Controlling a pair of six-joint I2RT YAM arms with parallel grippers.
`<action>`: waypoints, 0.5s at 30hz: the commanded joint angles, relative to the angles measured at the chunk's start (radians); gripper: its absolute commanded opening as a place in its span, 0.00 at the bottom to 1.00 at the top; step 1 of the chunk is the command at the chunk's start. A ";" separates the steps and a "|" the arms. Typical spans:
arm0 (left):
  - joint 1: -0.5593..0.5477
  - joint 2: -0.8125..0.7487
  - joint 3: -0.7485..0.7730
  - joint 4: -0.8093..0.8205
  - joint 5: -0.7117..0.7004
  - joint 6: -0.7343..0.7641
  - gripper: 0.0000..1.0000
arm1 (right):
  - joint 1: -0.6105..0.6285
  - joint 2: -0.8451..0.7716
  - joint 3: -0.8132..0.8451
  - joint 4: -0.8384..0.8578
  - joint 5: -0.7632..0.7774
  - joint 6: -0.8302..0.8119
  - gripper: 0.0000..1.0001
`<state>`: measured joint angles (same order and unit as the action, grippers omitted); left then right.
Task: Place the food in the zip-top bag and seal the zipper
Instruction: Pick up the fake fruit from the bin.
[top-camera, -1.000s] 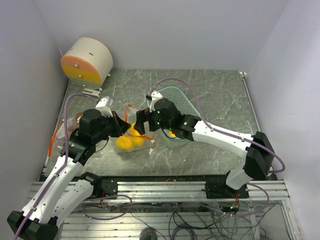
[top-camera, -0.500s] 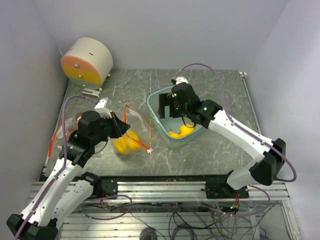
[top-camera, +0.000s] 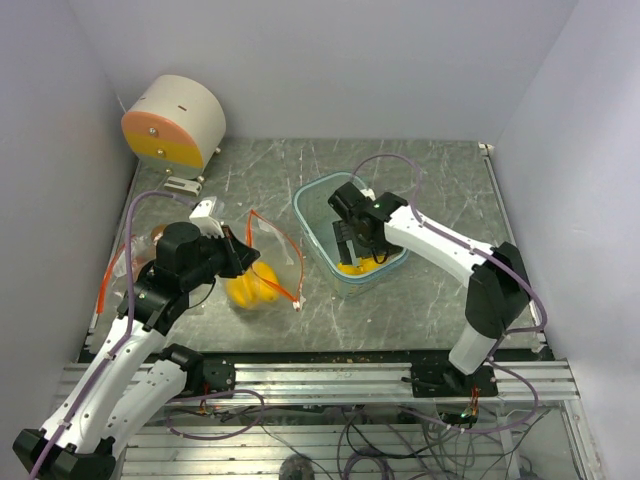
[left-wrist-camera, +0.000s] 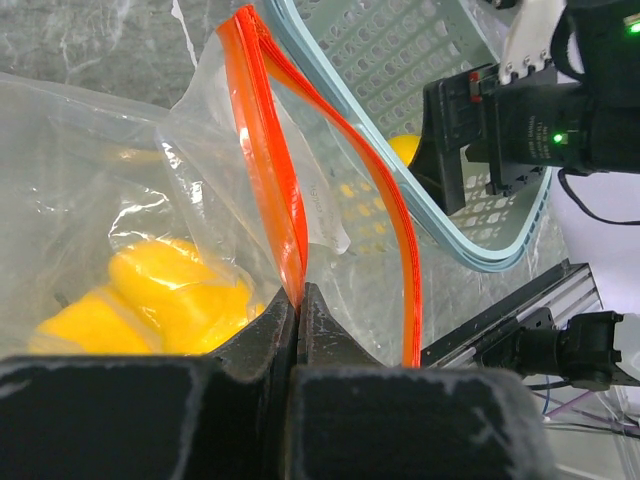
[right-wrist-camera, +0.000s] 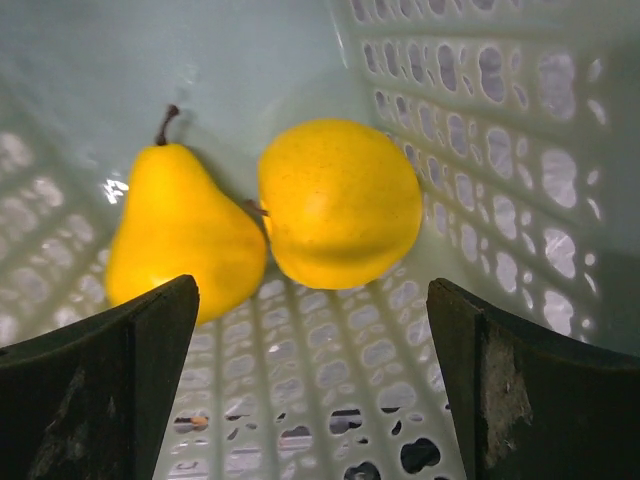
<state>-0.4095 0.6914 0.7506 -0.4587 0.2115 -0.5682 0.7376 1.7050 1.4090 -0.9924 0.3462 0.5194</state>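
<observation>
Here the left end effector (left-wrist-camera: 298, 300) is clenched on the orange zipper (left-wrist-camera: 262, 140) of the zip-top bag (left-wrist-camera: 110, 140), which holds yellow fruits (left-wrist-camera: 170, 290) and sits just left of the light-blue basket (top-camera: 318, 190) on the bench (top-camera: 440, 190). The right end effector (right-wrist-camera: 315, 340) hangs released, fingers wide apart, inside the basket above 2 fruits lying side by side: a yellow pear (right-wrist-camera: 175, 235) and a round yellow fruit (right-wrist-camera: 338, 203).

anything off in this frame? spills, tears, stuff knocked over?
Nothing stands out. The left tool pinches the orange zipper of the bag; yellow fruit sits inside it. A pear and a round yellow fruit lie in the basket under the open right tool.
</observation>
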 joint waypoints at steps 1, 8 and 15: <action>-0.003 -0.005 0.013 0.007 0.015 0.023 0.07 | -0.023 0.031 -0.043 -0.041 0.040 0.004 0.97; -0.003 0.016 0.010 0.002 0.010 0.037 0.07 | -0.053 0.100 -0.122 0.048 0.027 -0.011 0.95; -0.003 0.007 0.005 -0.011 -0.001 0.033 0.07 | -0.063 0.126 -0.161 0.115 -0.019 -0.031 0.67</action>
<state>-0.4095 0.7101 0.7506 -0.4610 0.2115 -0.5488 0.6807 1.8084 1.2816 -0.9070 0.3965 0.4885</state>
